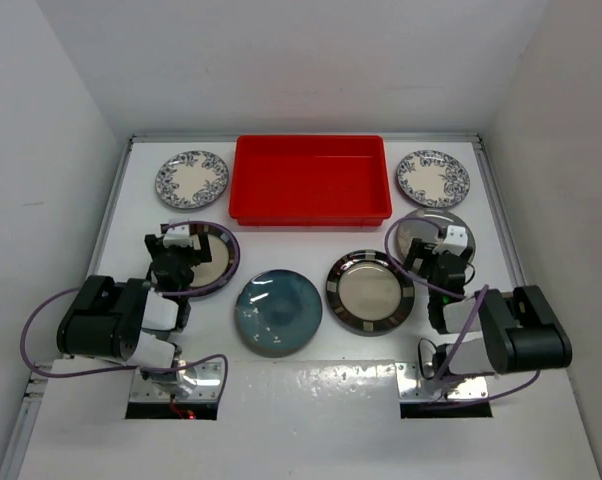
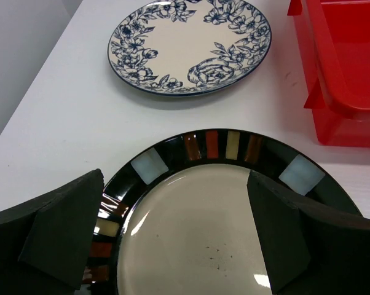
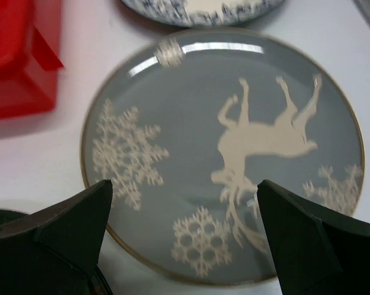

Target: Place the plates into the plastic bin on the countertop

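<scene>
The red plastic bin [image 1: 311, 180] stands at the back centre and holds nothing. My left gripper [image 1: 179, 248] is open and hovers over a cream plate with a dark banded rim [image 2: 209, 144]; its fingers [image 2: 62, 227] stand apart above it. My right gripper [image 1: 436, 245] is open over a grey plate with a white reindeer and snowflakes [image 3: 191, 123]. A blue floral plate [image 1: 192, 179] lies left of the bin, another [image 1: 433, 177] lies to its right. A teal plate [image 1: 278, 311] and a second banded plate [image 1: 371, 291] lie at the front centre.
White walls close in the countertop [image 1: 311, 395] on the left, back and right. In the left wrist view the bin's corner [image 2: 345, 67] is at the upper right and the floral plate [image 2: 191, 43] lies ahead. In the right wrist view the bin [image 3: 19, 55] is at the upper left.
</scene>
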You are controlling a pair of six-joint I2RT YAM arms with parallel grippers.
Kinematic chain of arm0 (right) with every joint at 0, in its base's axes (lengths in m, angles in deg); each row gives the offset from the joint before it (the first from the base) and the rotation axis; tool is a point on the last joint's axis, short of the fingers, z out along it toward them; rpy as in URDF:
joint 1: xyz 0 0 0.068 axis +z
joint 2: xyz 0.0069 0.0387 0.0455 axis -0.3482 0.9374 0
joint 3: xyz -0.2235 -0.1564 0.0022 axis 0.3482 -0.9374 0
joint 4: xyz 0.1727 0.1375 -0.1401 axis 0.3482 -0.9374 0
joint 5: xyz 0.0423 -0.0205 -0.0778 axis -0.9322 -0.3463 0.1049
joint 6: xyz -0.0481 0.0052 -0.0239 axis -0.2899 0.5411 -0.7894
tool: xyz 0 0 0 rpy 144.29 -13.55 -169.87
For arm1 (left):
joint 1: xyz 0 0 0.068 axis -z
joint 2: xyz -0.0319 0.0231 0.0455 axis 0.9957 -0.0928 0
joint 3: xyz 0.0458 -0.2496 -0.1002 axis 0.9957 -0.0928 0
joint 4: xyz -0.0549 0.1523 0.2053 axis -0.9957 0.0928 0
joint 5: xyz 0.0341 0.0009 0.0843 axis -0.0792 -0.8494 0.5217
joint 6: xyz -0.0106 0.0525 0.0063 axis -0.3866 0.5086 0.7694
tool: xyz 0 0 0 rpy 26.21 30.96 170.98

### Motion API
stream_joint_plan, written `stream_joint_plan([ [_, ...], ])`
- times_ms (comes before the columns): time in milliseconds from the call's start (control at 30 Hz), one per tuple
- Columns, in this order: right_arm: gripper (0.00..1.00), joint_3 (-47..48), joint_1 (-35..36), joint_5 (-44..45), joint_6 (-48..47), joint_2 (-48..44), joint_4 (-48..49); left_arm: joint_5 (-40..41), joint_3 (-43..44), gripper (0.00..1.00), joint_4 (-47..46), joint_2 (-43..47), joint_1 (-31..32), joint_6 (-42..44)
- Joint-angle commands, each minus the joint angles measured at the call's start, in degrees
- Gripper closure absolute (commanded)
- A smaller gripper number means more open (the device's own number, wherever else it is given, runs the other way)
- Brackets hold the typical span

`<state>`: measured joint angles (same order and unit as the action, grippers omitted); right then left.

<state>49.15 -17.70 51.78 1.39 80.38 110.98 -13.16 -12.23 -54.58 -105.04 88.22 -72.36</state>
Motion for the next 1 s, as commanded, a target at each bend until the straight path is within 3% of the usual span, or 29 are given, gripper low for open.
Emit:
stream_joint_plan([
  [0,0.01,0.4,1.1,5.2,1.7,-6.2,-8.1,-0.5,0.9,0.00,-2.7,0.3,-0.6,-1.3],
  [33,0.01,4.7,1.0,6.7,2.1,-10.8,-19.4,-0.5,0.9,0.00,-2.7,0.3,-0.6,-1.3],
  [100,0.01,11.5,1.3,5.8,2.5,-15.8,-28.9,-0.5,0.9,0.00,-3.8,0.3,-0.6,-1.3],
  [200,0.01,19.4,2.2,-5.3,-5.2,-22.7,-33.7,-2.3,0.9,0.00,-4.4,-0.5,-0.6,-0.7],
  [267,0.01,23.4,3.6,-5.2,-8.4,-23.6,-37.3,-5.1,2.2,0.00,-3.3,1.0,-1.1,0.2],
  [333,0.01,34.1,4.9,-3.7,-10.0,-22.6,-48.5,-2.6,9.9,0.00,22.6,3.0,-1.1,-1.2],
  [367,0.01,40.0,5.8,-0.9,-12.9,-20.8,-55.0,0.4,29.1,0.00,39.9,1.5,-1.1,0.3],
  [400,0.01,42.8,6.2,0.7,-13.4,-18.6,-58.2,1.3,39.3,0.00,52.4,-1.5,-1.1,2.4],
  [433,0.01,50.9,7.3,6.3,-16.0,-16.0,-64.0,3.2,49.1,0.00,72.0,-5.0,-1.8,5.1],
  [467,0.01,52.7,9.3,8.7,-18.7,-15.0,-68.5,5.2,58.2,0.00,79.5,-8.5,-1.8,6.4],
  [500,0.01,54.5,10.1,11.0,-21.8,-12.9,-69.9,8.9,73.1,0.00,85.5,-13.6,-2.8,7.8],
  [533,0.01,57.6,11.8,13.3,-25.1,-12.0,-70.7,11.5,79.3,0.00,93.3,-15.2,-4.0,9.1],
  [567,0.01,58.1,13.5,20.1,-26.4,-10.3,-71.0,17.3,88.6,0.00,96.2,-16.4,-4.7,9.7],
  [600,0.01,58.2,14.0,22.4,-25.2,-10.0,-70.1,17.9,93.3,0.00,99.6,-18.1,-5.7,9.7],
  [667,0.01,59.8,14.0,25.2,-15.2,-10.3,-72.2,11.4,102.3,0.00,112.9,-20.3,-9.9,8.7],
  [700,0.01,60.4,13.4,19.0,-6.6,-11.4,-74.0,3.3,109.0,0.00,116.9,-21.6,-11.3,8.1],
  [733,0.01,60.5,11.1,6.0,-5.1,-11.9,-76.3,-1.0,110.4,0.00,119.9,-23.7,-12.7,7.5],
  [800,0.01,59.1,9.3,-8.0,-2.4,-13.4,-75.8,-13.1,110.0,0.00,126.4,-25.9,-16.0,7.5],
  [967,0.01,61.0,9.1,-9.2,-0.6,-12.9,-79.1,-26.6,103.6,0.00,131.1,-30.2,-21.2,11.8],
])
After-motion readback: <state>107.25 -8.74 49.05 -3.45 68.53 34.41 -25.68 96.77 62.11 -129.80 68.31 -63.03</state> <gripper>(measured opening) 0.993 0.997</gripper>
